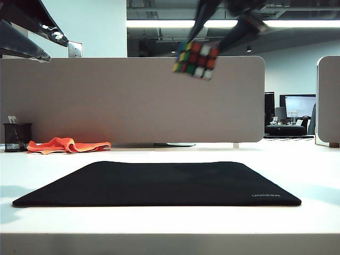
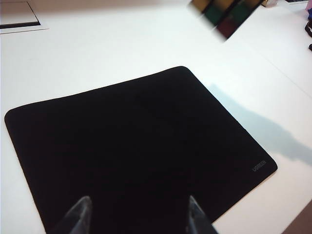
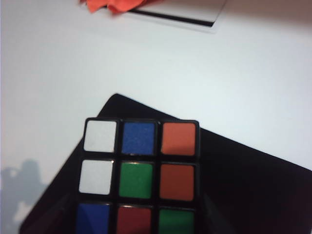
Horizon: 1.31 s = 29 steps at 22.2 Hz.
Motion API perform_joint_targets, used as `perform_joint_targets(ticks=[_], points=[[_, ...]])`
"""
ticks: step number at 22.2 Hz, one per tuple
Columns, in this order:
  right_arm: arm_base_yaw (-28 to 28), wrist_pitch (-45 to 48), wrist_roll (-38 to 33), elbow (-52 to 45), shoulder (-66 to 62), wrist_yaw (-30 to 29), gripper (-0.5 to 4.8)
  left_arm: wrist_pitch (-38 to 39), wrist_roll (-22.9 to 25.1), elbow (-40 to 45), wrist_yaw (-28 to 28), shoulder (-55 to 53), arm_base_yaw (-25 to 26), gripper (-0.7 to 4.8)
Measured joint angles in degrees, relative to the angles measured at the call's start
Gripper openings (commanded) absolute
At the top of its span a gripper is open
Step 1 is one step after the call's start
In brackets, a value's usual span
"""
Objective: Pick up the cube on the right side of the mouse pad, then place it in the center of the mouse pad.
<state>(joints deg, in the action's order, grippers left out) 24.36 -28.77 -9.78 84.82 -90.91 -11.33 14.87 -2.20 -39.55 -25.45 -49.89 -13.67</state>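
I had the right gripper (image 1: 212, 37) clamped on the small scrambled, black-edged puzzle cube (image 1: 195, 60), carrying it high in the air above the large flat black fabric mouse pad (image 1: 159, 183) so it would clear the table. The left gripper (image 2: 136, 214) hovered over the pad's near edge, jaws spread and empty, out of the way.

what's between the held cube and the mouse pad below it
Nothing: the exterior view shows only open air between the cube, gripped high by the right pincer, and the bare mouse pad.
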Motion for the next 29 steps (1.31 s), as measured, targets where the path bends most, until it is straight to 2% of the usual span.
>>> perform_joint_targets(ticks=[5, 14, 15, 16, 17, 21, 25, 29], points=[[5.62, -0.31, 4.04, -0.02, -7.93, 7.48, 3.23, 0.02, 0.00, 0.00, 0.00, 0.00, 0.00, 2.47], [9.07, -1.14, 5.14, -0.04, -19.15, 8.76, 3.23, 0.92, 0.00, 0.02, 0.00, 0.00, 0.00, 2.47], [9.09, -0.96, 5.11, 0.00, -19.47, 8.72, 3.40, 0.92, 0.00, 0.02, 0.00, 0.00, 0.00, 2.47], [9.11, -0.74, 5.14, 0.00, -19.78, 8.68, 3.80, 1.03, 0.00, 0.00, 0.00, 0.00, 0.00, 2.47], [9.16, -0.66, 5.16, 0.00, -20.00, 8.59, 4.79, 1.16, 0.00, 0.00, 0.00, 0.00, 0.00, 2.47], [8.98, -0.22, 5.18, 0.07, -19.96, 8.70, 4.79, 1.49, 0.00, 0.02, 0.00, -0.02, 0.00, 2.47], [9.03, -3.76, 5.18, 0.00, -16.28, 8.76, 4.79, 1.51, 0.02, 0.02, 0.00, -0.02, 0.00, 2.47], [6.86, -2.95, 9.25, 0.24, -5.42, 14.05, 4.79, 1.53, 0.02, 0.02, 0.00, -0.02, -0.02, 2.46]])
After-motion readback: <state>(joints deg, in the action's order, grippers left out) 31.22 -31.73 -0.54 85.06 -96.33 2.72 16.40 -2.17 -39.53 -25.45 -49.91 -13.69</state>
